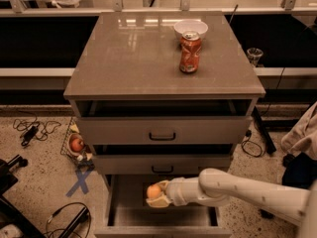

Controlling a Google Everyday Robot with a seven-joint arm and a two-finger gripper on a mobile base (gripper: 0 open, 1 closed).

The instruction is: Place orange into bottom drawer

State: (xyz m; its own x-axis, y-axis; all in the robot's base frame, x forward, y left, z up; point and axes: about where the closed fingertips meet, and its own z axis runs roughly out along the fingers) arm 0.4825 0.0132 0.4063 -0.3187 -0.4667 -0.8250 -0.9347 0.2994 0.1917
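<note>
You are at the lowering step: your gripper (157, 198), fingers clasped around the orange (153, 190), hangs over the open bottom drawer (130, 215) below the tabletop's (143, 53) front edge, so next, sink toward its bare floor and release.

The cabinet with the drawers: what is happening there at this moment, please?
A robot arm reaches in from the right, and its gripper holds the orange over the bare floor of the bottom drawer, which is pulled open. The orange is not yet released. On the cabinet top stand a soda can and a white bowl, away from the arm.
</note>
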